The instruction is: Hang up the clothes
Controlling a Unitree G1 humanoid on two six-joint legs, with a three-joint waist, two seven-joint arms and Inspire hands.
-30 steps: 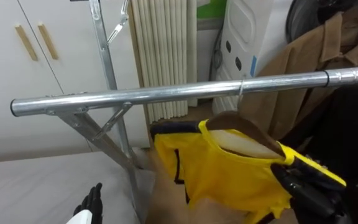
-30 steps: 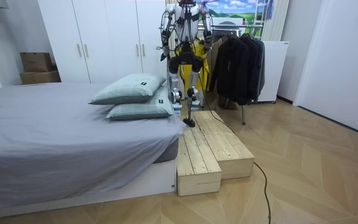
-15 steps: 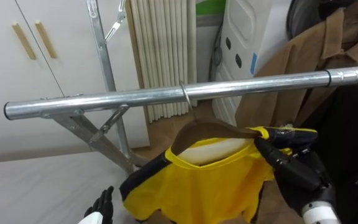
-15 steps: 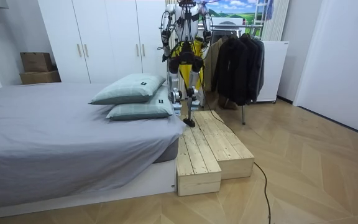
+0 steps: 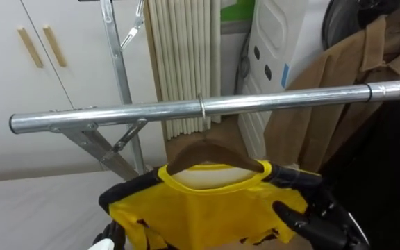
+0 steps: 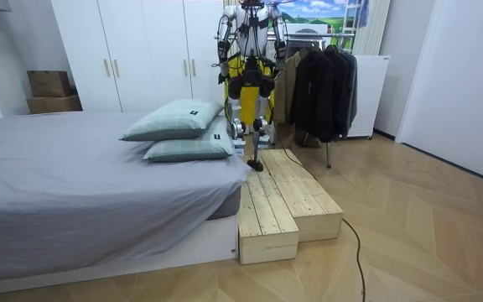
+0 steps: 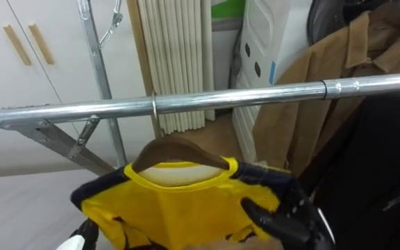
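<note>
On silver metal rail [image 5: 186, 109]: brown wooden hanger [image 5: 210, 153] hooked, carrying yellow dark-trimmed shirt [image 5: 207, 208].
Below rail: right hand [image 5: 314, 223] open at shirt shoulder; left hand [image 5: 105, 239] grip unreadable.

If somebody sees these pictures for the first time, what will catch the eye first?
The bright yellow shirt stands out first, low in the middle of the eye views. It is on a wooden hanger whose hook sits over the metal rail. The robot's dark right hand is at the shirt's right shoulder, and a brown coat shows at the upper right.
</note>
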